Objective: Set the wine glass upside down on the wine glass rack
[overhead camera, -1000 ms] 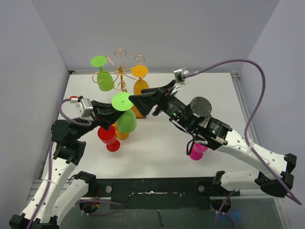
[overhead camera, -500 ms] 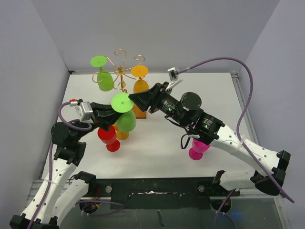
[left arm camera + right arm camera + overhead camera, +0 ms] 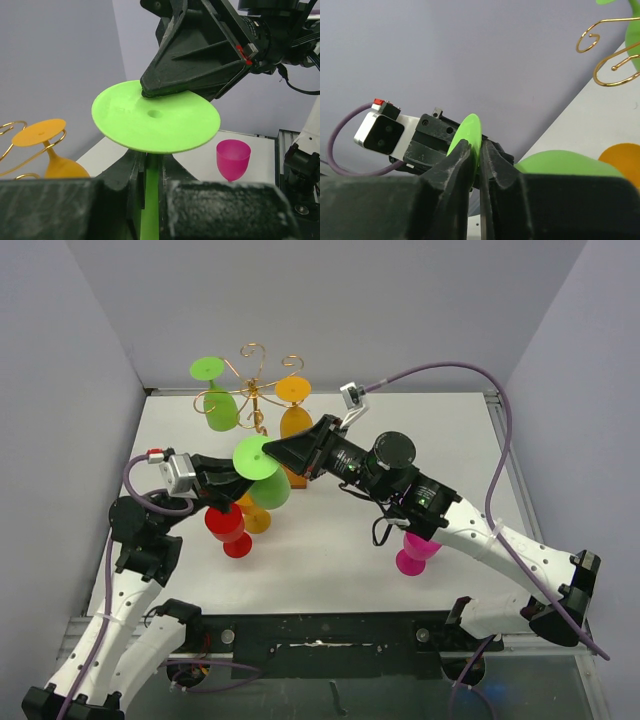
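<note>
A green wine glass point(image 3: 268, 490) hangs upside down in mid-air, its round foot point(image 3: 255, 455) on top. My left gripper point(image 3: 247, 483) is shut on its stem point(image 3: 150, 195) just under the foot point(image 3: 156, 117). My right gripper point(image 3: 277, 451) reaches in from the right, shut on the rim of the foot point(image 3: 470, 132); its fingers point(image 3: 195, 60) press the disc's far edge. The wine glass rack point(image 3: 256, 390) stands behind at the back. A green glass point(image 3: 218, 405) and an orange glass point(image 3: 293, 410) hang on it. Its gold scrolls point(image 3: 610, 50) show in the right wrist view.
A red glass point(image 3: 228, 528) and an orange glass point(image 3: 255, 518) stand below the held glass. A pink glass point(image 3: 415, 552) stands under my right arm, also seen as a pink glass point(image 3: 233, 159) from the left wrist. Grey walls enclose the white table point(image 3: 330, 550).
My right gripper has moved left to the green glass's foot and gone from open to shut on its rim. The left gripper has kept its hold on the stem.
</note>
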Controlling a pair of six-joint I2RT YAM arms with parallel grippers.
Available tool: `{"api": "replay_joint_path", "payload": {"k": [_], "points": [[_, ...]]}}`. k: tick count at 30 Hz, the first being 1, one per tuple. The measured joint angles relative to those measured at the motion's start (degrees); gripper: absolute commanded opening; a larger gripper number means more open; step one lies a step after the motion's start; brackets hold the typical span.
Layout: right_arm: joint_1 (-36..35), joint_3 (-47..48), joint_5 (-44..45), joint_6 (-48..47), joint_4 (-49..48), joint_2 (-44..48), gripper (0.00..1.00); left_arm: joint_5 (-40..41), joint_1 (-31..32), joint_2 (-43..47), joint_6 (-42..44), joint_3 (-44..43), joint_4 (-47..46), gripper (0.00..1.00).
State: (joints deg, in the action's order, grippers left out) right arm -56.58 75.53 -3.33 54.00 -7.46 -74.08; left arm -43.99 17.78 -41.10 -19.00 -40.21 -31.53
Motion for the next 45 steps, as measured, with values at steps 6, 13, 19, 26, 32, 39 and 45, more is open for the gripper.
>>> {"api": "replay_joint_path", "payload": {"k": [6, 13, 19, 26, 32, 39, 45], "points": [[0.2, 0.0, -2.2, 2.7, -0.7, -0.1, 0.00, -0.3, -0.3, 0.1, 0.0, 0.3, -1.3, 0.35], [0.4, -0.4, -2.1, 2.7, -1.3, 0.9, 0.00, -1.7, -0.1, 1.3, -4.2, 0.3, -2.2, 0.62], [0.7, -2.0, -0.5, 1.0, -1.0, 3.9, 0.00, -3.2, 0.2, 1.9, -11.0, -0.1, -5.2, 0.57], [0.8, -2.4, 0.2, -1.4, -1.2, 5.3, 0.00, -1.1, 0.2, -2.6, -25.1, -3.4, -9.5, 0.31], [1.2, -2.7, 0.9, -4.1, -2.4, 5.3, 0.00, 1.2, 0.1, -6.6, -37.1, -4.3, -10.9, 0.08], [1.5, -2.9, 1.3, -7.0, -3.5, 5.3, 0.18, 2.4, 0.1, -8.0, -43.2, -5.6, -8.4, 0.00], [1.4, -3.5, 1.2, -7.3, -4.0, 6.0, 0.51, 3.2, 0.1, -8.2, -42.0, -8.8, -4.6, 0.00]]}}
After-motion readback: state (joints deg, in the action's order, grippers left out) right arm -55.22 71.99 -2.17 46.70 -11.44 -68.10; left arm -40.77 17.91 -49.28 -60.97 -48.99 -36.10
